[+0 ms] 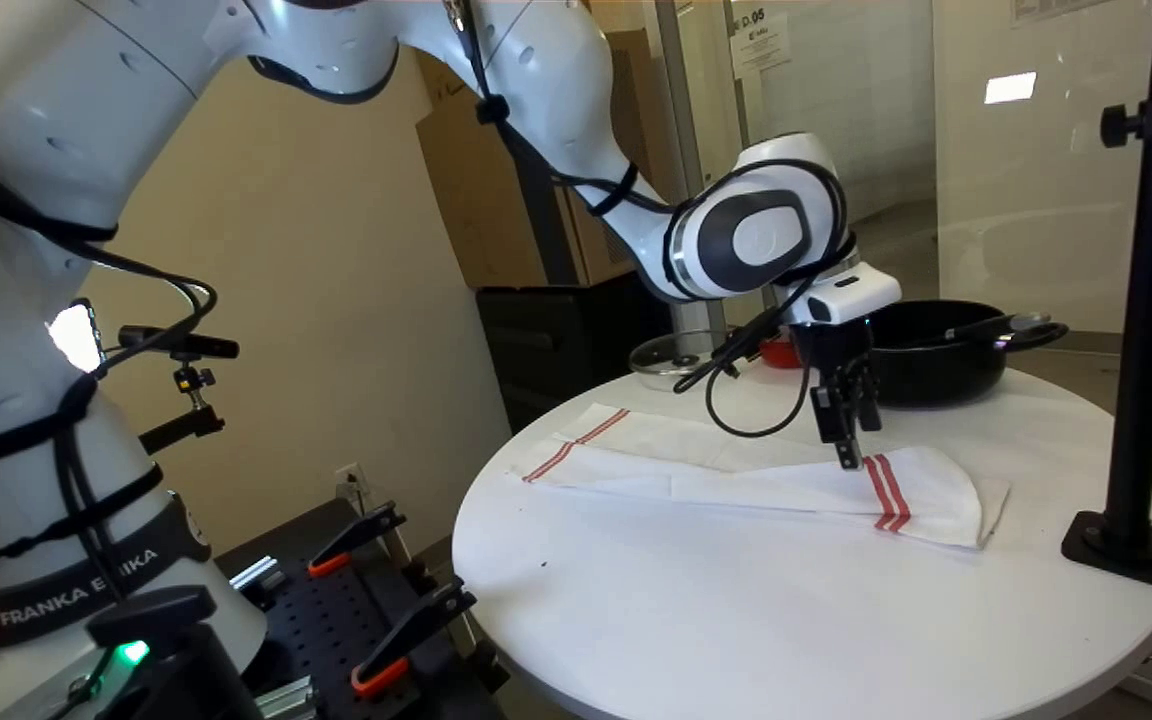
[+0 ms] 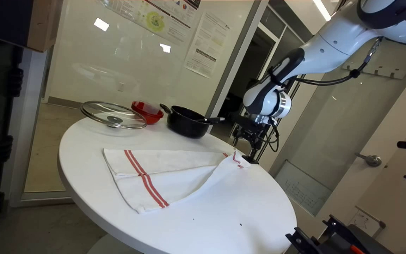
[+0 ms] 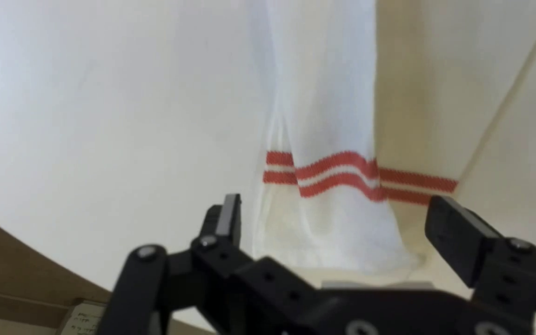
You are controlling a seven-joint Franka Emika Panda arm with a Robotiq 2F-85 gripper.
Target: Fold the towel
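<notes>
White arm (image 1: 566,85) wore black cables (image 2: 324,83) and straps (image 1: 616,192)

It was glossy, built of rounded segments (image 1: 326,40), dotted with small grey plugs (image 2: 335,42). The cables ran thin and thick, a silvery connector (image 2: 374,46) on one. Around the white base (image 1: 216,612) ran a dark collar (image 1: 36,580) lettered in white, FRANKA EMIKA, the M largely hidden under cable. On the wrist (image 1: 796,150), a charcoal oval (image 1: 714,237) framed a white disc (image 1: 768,237), and below that sat a boxy white housing (image 1: 861,298) with a short dark slot (image 1: 847,283). The gripper (image 3: 338,223) was black and angular, its linkages (image 3: 282,286) fixed with round silvery screws (image 3: 520,244), one finger (image 3: 211,218) faced with a grey strip (image 3: 225,216).
</notes>
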